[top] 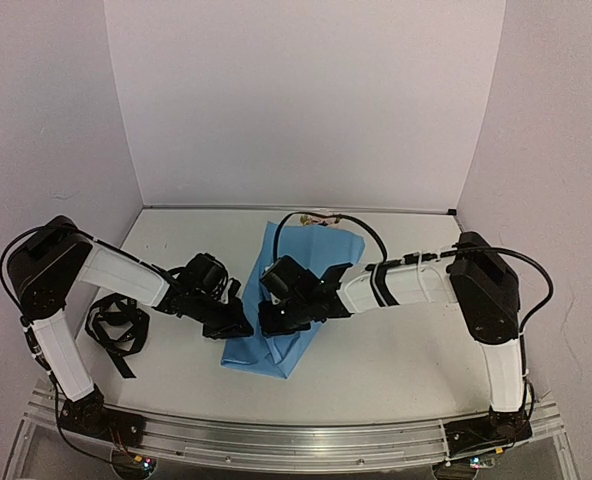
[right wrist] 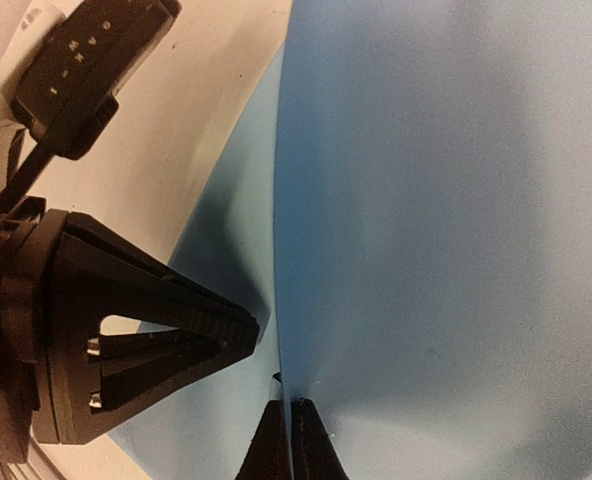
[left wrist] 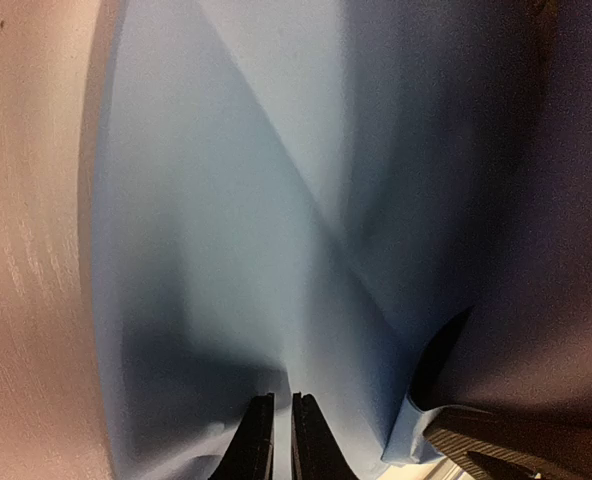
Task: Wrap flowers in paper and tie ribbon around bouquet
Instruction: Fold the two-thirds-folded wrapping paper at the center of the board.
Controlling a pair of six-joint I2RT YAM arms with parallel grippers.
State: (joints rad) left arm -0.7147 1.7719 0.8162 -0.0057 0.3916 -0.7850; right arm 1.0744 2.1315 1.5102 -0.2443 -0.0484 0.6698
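On the white table [top: 396, 360], the left gripper [left wrist: 281, 440] and right gripper [right wrist: 289, 440] are each clamping the light blue paper [top: 316, 250] at mid-frame.

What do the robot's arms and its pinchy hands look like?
The left arm and right arm are white tubes with chunky black joints. A thin black cable loops off the right one. The left gripper and right gripper are black, with two pointy fingers shaped like hollow triangles. One black block has white letters.
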